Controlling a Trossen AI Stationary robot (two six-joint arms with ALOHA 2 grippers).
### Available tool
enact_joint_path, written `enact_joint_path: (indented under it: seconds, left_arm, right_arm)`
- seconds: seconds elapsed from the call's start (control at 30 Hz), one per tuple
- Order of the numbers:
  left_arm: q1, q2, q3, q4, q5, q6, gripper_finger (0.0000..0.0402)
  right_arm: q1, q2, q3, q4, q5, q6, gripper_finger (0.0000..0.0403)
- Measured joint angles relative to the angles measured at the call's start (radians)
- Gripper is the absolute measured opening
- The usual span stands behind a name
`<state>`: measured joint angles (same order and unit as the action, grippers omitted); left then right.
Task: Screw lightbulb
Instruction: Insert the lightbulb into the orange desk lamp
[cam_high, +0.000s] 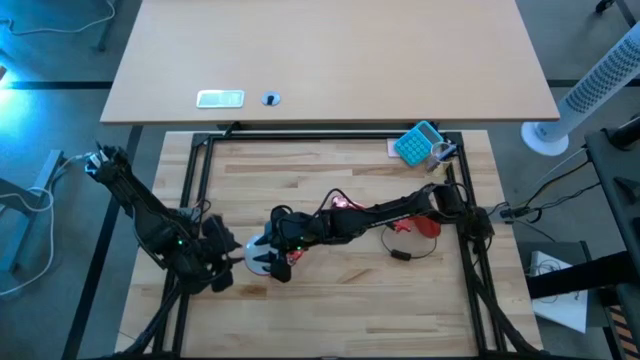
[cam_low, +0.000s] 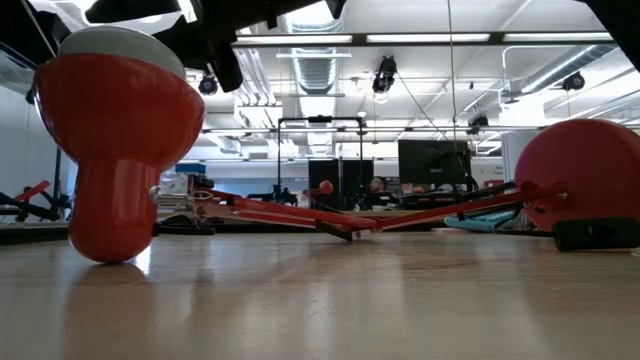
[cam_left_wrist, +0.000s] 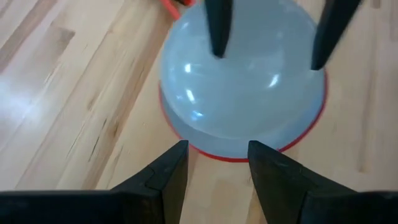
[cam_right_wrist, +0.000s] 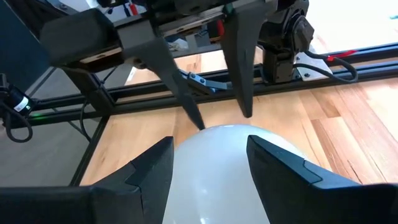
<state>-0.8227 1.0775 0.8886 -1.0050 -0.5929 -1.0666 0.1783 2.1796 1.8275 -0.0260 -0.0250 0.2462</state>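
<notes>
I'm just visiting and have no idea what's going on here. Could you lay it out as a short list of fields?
Table: light wood
Lamp: red desk lamp, shade facing up
Lightbulb: white dome sitting in the shade
Right hand: fingers on either side of the lightbulb dome
Left hand: open, just beside the shade
Also there: blue calculator at the far edge

Light wooden table (cam_high: 340, 290) bearing red desk lamp (cam_low: 115, 160), teal calculator (cam_high: 417, 142).
</notes>
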Motion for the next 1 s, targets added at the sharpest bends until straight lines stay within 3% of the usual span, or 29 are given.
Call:
enact_joint_path:
  seconds: [0.17, 0.37, 0.53, 0.8, 1.0]
  left_arm:
    - [0.000, -0.007, -0.010, 0.032, 0.015, -0.008, 0.0175]
    - [0.001, -0.012, -0.063, 0.155, 0.086, 0.038, 0.0227]
    - [0.004, -0.012, -0.086, 0.170, 0.069, 0.029, 0.0263]
    - [0.040, -0.011, -0.122, 0.238, 0.051, 0.039, 0.0268]
    - [0.049, -0.011, -0.122, 0.307, 0.036, 0.143, 0.0268]
  right_arm:
    - [0.001, 0.000, 0.000, -0.007, -0.009, -0.009, 0.0199]
    - [0.001, 0.000, 0.000, -0.007, -0.011, -0.012, 0.0199]
    - [0.001, 0.000, 0.000, -0.006, -0.011, -0.017, 0.0199]
    - [0.009, -0.011, 0.000, -0.027, -0.011, -0.039, 0.0199]
    - [0.015, -0.019, 0.000, -0.056, -0.011, -0.041, 0.0199]
